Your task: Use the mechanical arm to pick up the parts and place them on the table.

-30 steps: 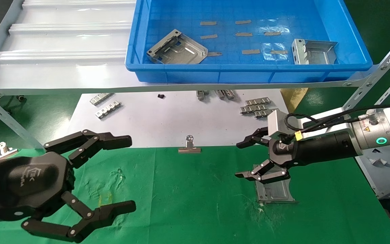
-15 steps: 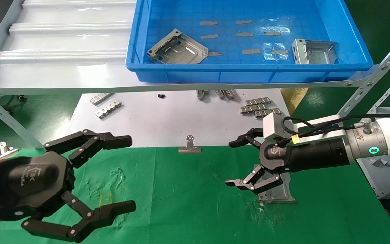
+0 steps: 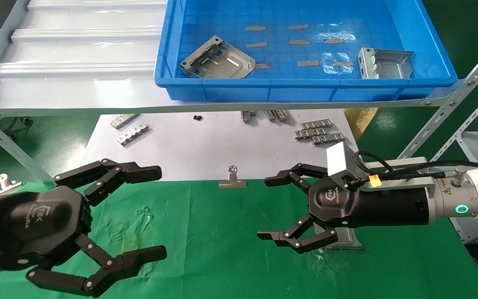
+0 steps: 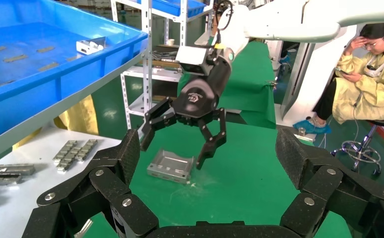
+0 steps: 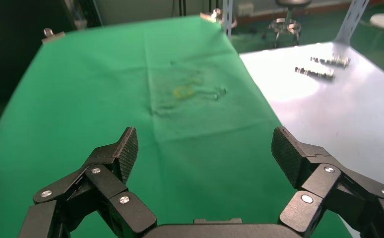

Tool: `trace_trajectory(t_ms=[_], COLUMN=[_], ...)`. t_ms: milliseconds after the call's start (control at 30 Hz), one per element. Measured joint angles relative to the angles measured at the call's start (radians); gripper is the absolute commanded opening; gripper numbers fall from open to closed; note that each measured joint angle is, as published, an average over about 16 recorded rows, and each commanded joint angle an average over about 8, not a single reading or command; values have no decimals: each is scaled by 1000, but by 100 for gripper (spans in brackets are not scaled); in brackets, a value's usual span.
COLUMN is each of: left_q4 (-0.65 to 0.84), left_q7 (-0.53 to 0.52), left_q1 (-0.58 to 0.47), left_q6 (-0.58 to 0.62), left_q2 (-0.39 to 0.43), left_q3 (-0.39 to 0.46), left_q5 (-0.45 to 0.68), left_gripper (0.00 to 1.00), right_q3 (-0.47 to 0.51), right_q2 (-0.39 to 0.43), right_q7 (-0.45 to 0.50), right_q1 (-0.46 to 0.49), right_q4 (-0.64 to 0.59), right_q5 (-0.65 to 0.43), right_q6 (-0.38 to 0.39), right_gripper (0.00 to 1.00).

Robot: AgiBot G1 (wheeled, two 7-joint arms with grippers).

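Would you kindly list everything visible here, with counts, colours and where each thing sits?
Parts: three, silvery; two in the blue bin, one on the table under the right gripper.
Blue bin: one, on the white shelf.
White shelf: one, ribbed, across the back.
Table: one, green cloth, in front.
White paper sheet: one, behind the cloth.
Ridged metal strips: several, silvery, on the paper.
Binder clip: one, steel, at the paper's front edge.
Seated person: one, yellow coat, background of the left wrist view.
Left gripper: black, open, above the cloth's left side.
Right gripper: black, open, empty, above the cloth.
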Motion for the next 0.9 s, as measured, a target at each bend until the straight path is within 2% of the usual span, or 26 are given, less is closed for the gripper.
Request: trace_trajectory(t_ms=[767,900], left_q4=[0,0], left_q7=[0,0], left_q1=[0,0], left_q6=[0,0], left_q2=[0,0], left_q3=[0,0], left_q5=[0,0], left_gripper=[100,100], right_q3=[391,425], right_q2=[174,189], right_q7=[230,250], right_q1=[-306,-333], right_q4=[460,500], right_q5=[78,84], right_q6=[38,42], right_gripper=[100,100])
